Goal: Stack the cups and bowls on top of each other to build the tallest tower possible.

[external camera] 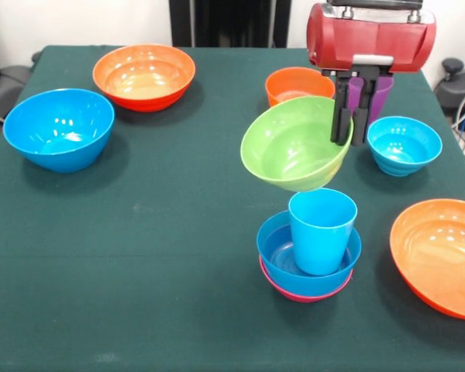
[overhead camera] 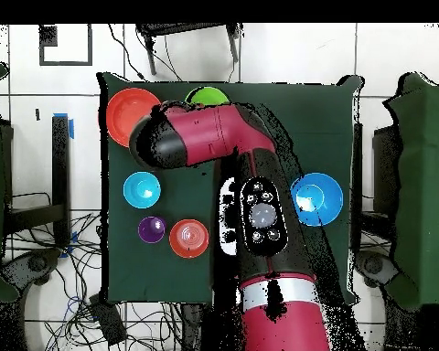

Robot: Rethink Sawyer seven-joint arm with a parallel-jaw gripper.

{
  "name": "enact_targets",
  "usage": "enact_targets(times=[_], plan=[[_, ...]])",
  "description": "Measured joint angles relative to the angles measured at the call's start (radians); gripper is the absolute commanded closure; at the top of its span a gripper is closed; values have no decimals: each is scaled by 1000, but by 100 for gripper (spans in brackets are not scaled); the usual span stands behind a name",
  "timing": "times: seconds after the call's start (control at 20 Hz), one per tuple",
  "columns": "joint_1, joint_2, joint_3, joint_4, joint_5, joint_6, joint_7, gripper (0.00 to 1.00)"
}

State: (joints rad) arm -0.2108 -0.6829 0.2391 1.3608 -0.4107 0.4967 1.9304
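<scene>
Three pieces made up the tower (external camera: 308,260) near the front of the green counter (external camera: 139,232): a pink bowl (external camera: 304,294) at the base, a blue bowl (external camera: 283,256) nested in it, and a light blue cup (external camera: 322,231) standing upright inside that. Level with the tower, off to the side at the counter's edge, sat a large orange bowl (external camera: 438,256), partly cut off.

Just above and behind the tower hung a green bowl (external camera: 293,144), tilted, its mouth turned toward the camera. The pincer (external camera: 349,105) was pressed together on the bowl's rim, one black finger inside and one outside. The bowl's underside hovered just over the cup without touching it.

Beyond the tower stood a small cyan bowl (external camera: 404,145), a purple cup (external camera: 370,97) partly hidden behind the pincer, and a small orange bowl (external camera: 297,85). Far across the counter from the tower sat a big blue bowl (external camera: 59,128) and another orange bowl (external camera: 144,76).

The step in hand looked like adding the green bowl to the tower. The next move probably called for levelling the bowl, centring it over the cup, lowering gently and letting go, since an off-centre release could tip the cup.
</scene>
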Motion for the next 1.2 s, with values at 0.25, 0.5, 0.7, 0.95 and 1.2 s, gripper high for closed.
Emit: enact_targets(times=[0.25, 0.5, 0.7, 0.95, 1.2], plan=[[4, 4, -1, -15, 1, 0, 0, 100], [13, 34, -9, -42, 2, 0, 0, 100], [20, 56, -15, -48, 2, 0, 0, 100], [29, 85, -29, -48, 2, 0, 0, 100], [33, 105, -41, -48, 4, 0, 0, 100]])
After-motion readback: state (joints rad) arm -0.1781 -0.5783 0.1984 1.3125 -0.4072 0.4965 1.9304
